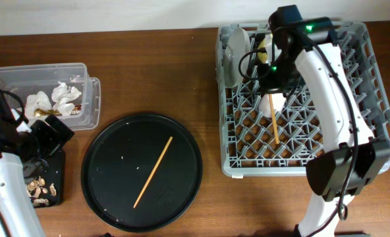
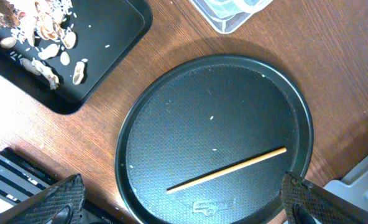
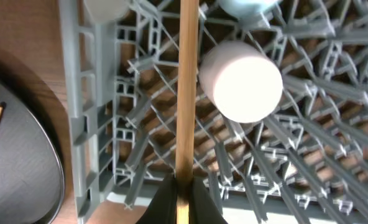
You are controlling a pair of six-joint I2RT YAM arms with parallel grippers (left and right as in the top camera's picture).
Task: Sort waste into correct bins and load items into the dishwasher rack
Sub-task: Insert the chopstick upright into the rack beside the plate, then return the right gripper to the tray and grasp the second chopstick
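My right gripper is shut on one wooden chopstick and holds it over the grey dishwasher rack; the overhead view shows the gripper and that chopstick. The rack holds a small pink cup, a light blue cup and an upright pale plate. The second chopstick lies on the round black tray. My left gripper is open and empty above the table, to the left of that chopstick.
The clear container at the far left holds white tissues. The flat black box in front of it holds food scraps. The rack's edge shows in the right wrist view.
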